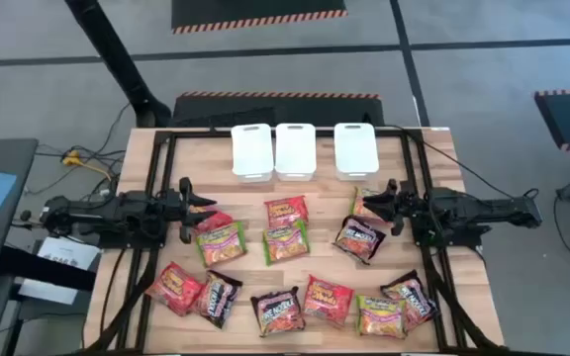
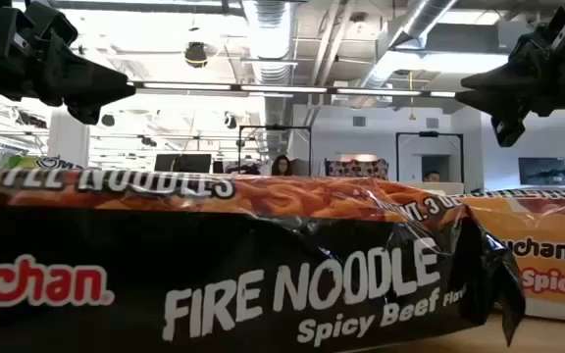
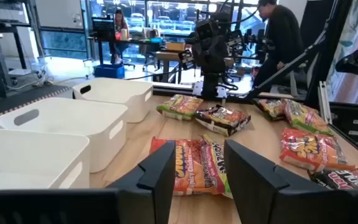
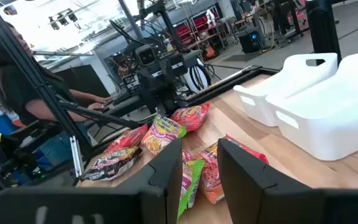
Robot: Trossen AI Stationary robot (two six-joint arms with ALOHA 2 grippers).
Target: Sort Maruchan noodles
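**Over the counter: both end effectors poised, every packet unsorted**

From above, the Maruchan noodles (image 1: pixel 287 259) lie scattered flat across the near half of the wooden counter (image 1: pixel 424 168), about a dozen glossy packets in red-orange, green-yellow and black-purple. Three white bins (image 1: pixel 296 150) stand in a row at the far edge, and none shows a packet inside. The left end effector (image 1: pixel 192 210) hangs at the left side, just beside a red packet (image 1: pixel 212 222) and a green-yellow packet (image 1: pixel 222 243), which lie toward the centre from it. The right end effector (image 1: pixel 374 206) mirrors it, with a black-purple packet (image 1: pixel 359 238) just inboard and nearer the front. Each arm is therefore closest to its own side's packets; the bins lie beyond, toward the far edge.

At counter height, a black Fire Noodle packet (image 2: pixel 263 284) fills the lens, an orange one (image 2: pixel 547 257) beside it. Both arms show only as dark shapes up top, well clear of the surface.

Past the left wrist, the two fingers (image 3: pixel 160 177) stand parted with nothing between them; a red packet (image 3: pixel 194 165) and a green-yellow one lie straight ahead on the wood, bins alongside. A person stands in the room behind.

Past the right wrist, the fingers (image 4: pixel 169 168) are likewise apart and empty, over green and red packets (image 4: pixel 197 171). Bins sit to one side; a seated person is behind the frame.
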